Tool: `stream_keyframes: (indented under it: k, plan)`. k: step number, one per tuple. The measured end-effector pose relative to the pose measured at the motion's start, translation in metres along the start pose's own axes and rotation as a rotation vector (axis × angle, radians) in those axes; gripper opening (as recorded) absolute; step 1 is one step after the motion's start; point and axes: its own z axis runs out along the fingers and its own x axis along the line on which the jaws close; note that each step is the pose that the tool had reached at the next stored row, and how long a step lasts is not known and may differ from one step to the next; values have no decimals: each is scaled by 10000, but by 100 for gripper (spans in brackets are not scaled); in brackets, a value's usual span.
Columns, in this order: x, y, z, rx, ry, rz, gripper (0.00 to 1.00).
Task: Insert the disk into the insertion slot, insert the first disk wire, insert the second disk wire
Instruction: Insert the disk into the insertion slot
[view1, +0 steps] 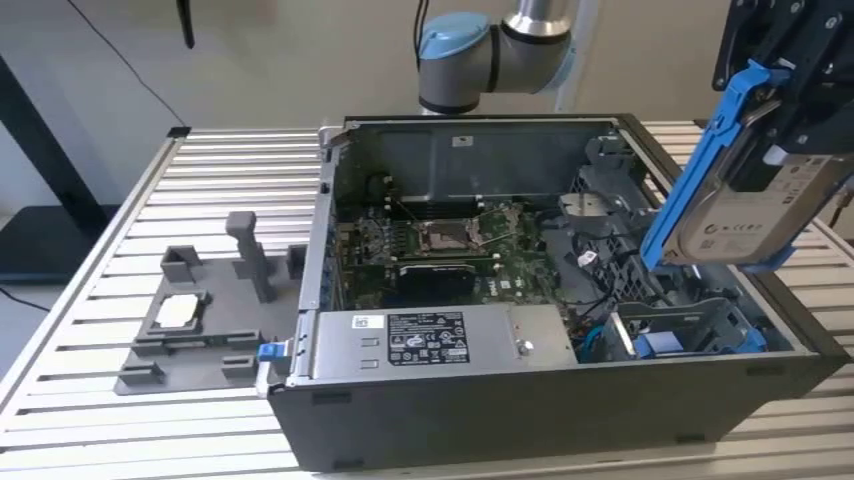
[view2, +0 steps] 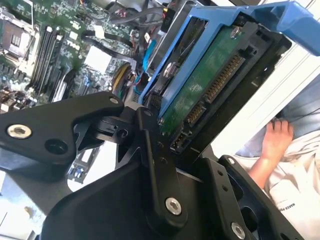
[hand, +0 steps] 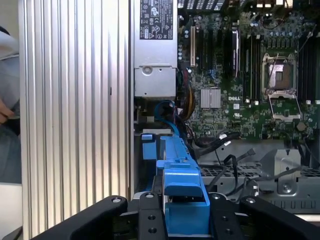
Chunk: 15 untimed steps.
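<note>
Gripper (view1: 778, 115) at the exterior view's right, jaws clamped on the disk (view1: 747, 215) by its blue carrier. Disk hangs tilted above the open computer case (view1: 534, 420), label side out; its circuit-board side shows in the second wrist view. Insertion slot (view1: 683, 330) sits below the disk in the case's corner, blue plastic inside. Case rests on the slatted surface (view1: 80, 300).

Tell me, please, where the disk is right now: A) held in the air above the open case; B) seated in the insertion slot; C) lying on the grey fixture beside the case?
A: the gripper, jaws shut on the disk, holds it tilted in mid-air above the insertion slot.
</note>
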Motion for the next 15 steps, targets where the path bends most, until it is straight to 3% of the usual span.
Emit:
stream_keyframes:
  k: [15]
  plan:
    - [60,-52,191,0,4,-84,33]
